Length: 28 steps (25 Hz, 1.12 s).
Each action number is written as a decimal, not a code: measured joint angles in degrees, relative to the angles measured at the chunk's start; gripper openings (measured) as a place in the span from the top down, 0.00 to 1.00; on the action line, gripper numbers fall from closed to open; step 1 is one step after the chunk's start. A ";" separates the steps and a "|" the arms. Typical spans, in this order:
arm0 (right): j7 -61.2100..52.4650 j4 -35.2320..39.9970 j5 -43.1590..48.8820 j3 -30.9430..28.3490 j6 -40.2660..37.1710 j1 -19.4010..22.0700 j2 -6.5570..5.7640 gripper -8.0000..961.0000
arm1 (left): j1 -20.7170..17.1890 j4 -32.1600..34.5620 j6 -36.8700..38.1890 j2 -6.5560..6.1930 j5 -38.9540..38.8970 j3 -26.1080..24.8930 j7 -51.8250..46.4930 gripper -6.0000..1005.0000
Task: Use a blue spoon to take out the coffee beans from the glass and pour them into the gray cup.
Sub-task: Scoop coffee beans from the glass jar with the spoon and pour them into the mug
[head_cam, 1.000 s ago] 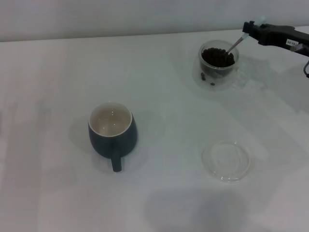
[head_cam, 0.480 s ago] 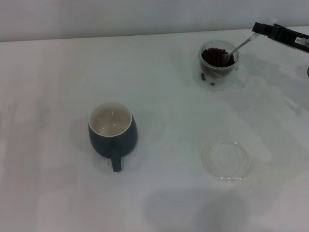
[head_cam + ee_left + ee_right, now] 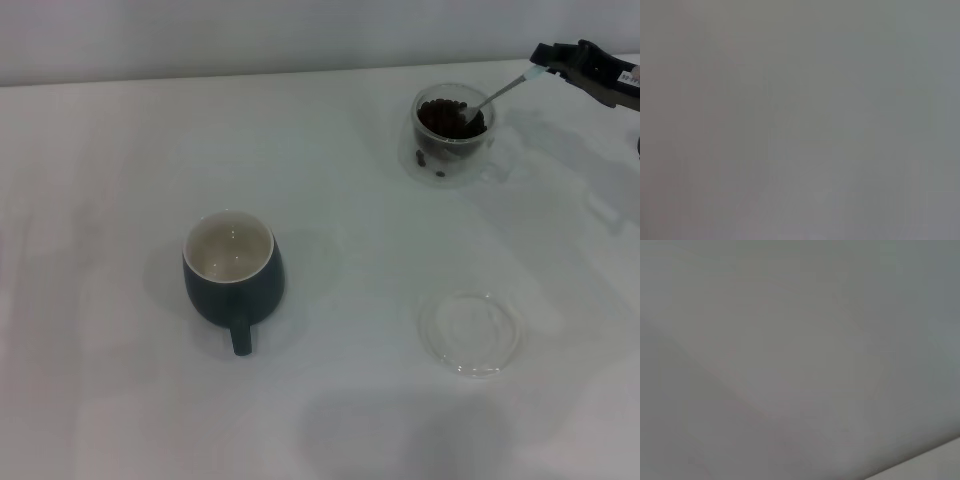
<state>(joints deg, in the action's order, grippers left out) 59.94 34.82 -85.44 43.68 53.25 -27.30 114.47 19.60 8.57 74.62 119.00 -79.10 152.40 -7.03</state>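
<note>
The glass (image 3: 450, 135) stands at the far right of the table, filled with dark coffee beans (image 3: 449, 117). My right gripper (image 3: 548, 62) comes in from the right edge and is shut on the pale handle of the blue spoon (image 3: 497, 95). The spoon slants down to the left, its metal bowl in the beans. The gray cup (image 3: 232, 274) stands at left of centre, its cream inside empty, its handle toward me. The left gripper is out of view. Both wrist views show only plain grey.
A flat clear glass saucer (image 3: 469, 331) lies on the white table in front of the glass, toward me. The table's back edge meets a pale wall (image 3: 300, 35) just behind the glass.
My right gripper has drawn back to the right, tilting the spoon's handle lower while its bowl stays in the beans. The cups and saucer have not moved.
</note>
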 joint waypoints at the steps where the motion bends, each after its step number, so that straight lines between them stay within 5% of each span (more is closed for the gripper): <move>1: -0.94 -0.01 -0.02 0.00 -0.30 0.10 0.03 0.84 | 0.00 -0.05 0.00 0.00 0.00 0.00 0.00 0.32; 15: -4.14 -5.48 -0.40 -10.17 3.78 0.41 -0.43 0.84 | 0.00 -0.74 0.00 0.10 0.00 0.00 -0.14 0.32; 28: -2.13 -5.82 -5.14 -10.51 11.89 0.54 -0.42 0.84 | -0.24 -0.75 0.00 0.10 0.00 0.00 -0.32 0.32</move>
<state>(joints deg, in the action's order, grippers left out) 57.81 29.00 -90.59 33.17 65.14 -26.76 114.06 19.36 7.82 74.62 119.09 -79.10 152.40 -7.34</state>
